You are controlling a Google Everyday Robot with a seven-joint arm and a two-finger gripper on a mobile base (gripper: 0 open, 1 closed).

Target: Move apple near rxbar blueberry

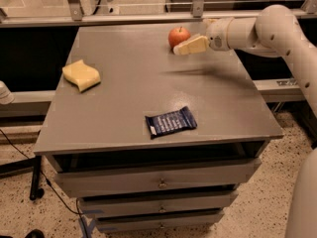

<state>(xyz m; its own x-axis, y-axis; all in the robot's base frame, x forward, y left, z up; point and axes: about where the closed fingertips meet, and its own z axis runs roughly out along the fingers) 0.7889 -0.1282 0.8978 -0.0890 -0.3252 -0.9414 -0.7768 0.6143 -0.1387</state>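
Note:
The red apple [177, 35] sits at the far right of the grey table top [133, 88]. My gripper [194, 37] reaches in from the right, just to the right of the apple, and is open. Its near finger [190, 46] lies along the apple's front right side; the far one is mostly hidden behind the wrist. I cannot tell whether it touches the apple. The dark blue rxbar blueberry [171, 122] lies flat near the table's front edge, well in front of the apple.
A yellow wavy sponge [80, 75] lies at the table's left side. Drawers [158, 182] sit under the table top. A metal rail [129, 18] runs behind the table. My white arm [282, 29] crosses the table's far right corner.

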